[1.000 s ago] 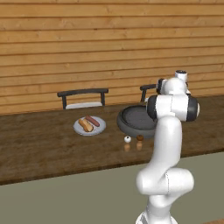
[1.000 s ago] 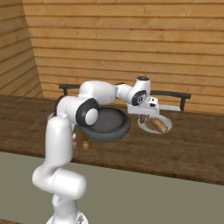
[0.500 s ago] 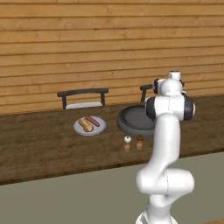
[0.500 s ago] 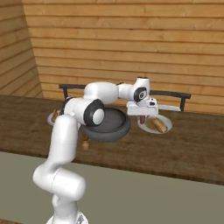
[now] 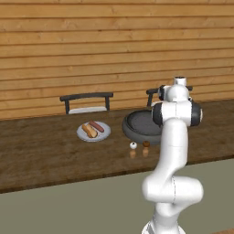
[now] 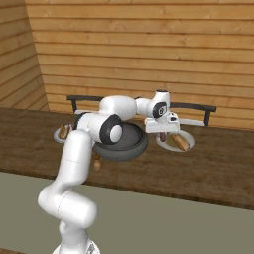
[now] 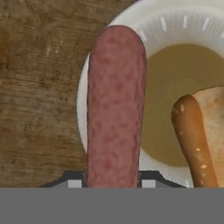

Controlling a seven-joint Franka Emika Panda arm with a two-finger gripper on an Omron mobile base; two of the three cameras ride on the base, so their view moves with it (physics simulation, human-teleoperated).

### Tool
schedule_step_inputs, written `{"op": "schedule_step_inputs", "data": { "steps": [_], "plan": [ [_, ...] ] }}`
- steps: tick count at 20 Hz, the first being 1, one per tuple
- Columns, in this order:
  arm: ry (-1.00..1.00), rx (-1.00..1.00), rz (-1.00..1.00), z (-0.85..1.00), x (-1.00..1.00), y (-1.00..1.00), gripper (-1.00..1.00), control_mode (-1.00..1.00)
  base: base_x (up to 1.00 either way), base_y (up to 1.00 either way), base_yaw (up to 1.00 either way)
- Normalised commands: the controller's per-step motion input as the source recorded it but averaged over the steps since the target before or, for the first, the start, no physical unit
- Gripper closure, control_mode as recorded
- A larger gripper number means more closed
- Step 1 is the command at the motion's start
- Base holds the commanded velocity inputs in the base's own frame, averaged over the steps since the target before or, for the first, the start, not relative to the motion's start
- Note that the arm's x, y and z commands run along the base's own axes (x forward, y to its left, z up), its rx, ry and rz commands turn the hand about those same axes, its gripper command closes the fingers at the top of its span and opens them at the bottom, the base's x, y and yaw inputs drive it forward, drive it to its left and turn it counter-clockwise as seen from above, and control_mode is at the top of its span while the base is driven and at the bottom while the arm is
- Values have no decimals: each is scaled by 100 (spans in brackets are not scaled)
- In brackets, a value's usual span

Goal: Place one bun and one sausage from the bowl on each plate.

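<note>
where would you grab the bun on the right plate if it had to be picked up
Take the bun across its narrow width near the middle, coming straight down from above. It lies flat on the plate, long and slim, so its rounded sides fit between the fingers. First the pincer must let go of the sausage that it holds over the plate's rim.

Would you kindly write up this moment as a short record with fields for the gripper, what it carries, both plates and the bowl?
gripper: shut on the sausage, above the near plate's rim
sausage: held level between the fingers, hanging over the plate's edge
near plate: holds one bun; no sausage laid down yet
far plate: holds a bun and a sausage
bowl: dark grey, between the two plates; looks empty
</note>
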Motion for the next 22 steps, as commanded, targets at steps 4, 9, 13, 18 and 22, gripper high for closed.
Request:
{"op": "schedule_step_inputs", "data": {
  "steps": [4,9,13,18,22],
  "plan": [
    [0,0,3,0,24,-27,100,-100,0,0,0],
    [-1,0,0,0,1,-45,100,-100,0,0,0],
    [0,0,0,0,4,-6,100,-100,0,0,0],
    [0,0,1,0,31,1,-100,-100,0,0,0],
    [0,0,1,1,19,1,-100,-100,0,0,0]
  ]
}}
